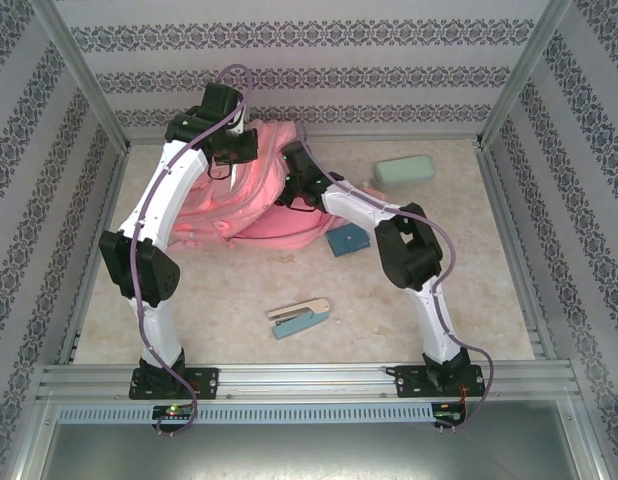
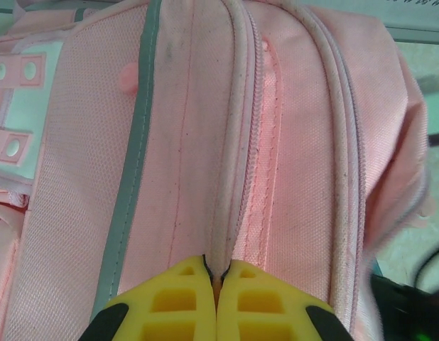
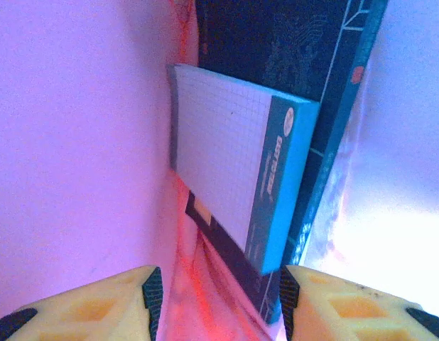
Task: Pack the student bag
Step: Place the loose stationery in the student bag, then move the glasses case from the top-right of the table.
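The student bag (image 1: pixel 251 200), a large pink backpack, lies at the back of the table. My left gripper (image 2: pixel 218 275) is shut on a raised piping seam of the student bag (image 2: pixel 205 142) beside its zipper; from above the left gripper (image 1: pixel 232 160) sits over the bag's top. My right gripper (image 3: pixel 219 298) is open inside the bag's pink interior (image 3: pixel 77 142). Just ahead of it a blue squared notepad (image 3: pixel 237 170) leans on a dark blue book (image 3: pixel 297 57). The pad's lower corner is close to the right finger. From above, the right gripper (image 1: pixel 292 187) reaches into the bag's opening.
A mint-green pencil case (image 1: pixel 404 170) lies at the back right. A small blue notebook (image 1: pixel 347 240) rests beside the bag's front edge. A stapler (image 1: pixel 299 317) lies in the middle near the front. Patterned walls close off both sides and the back.
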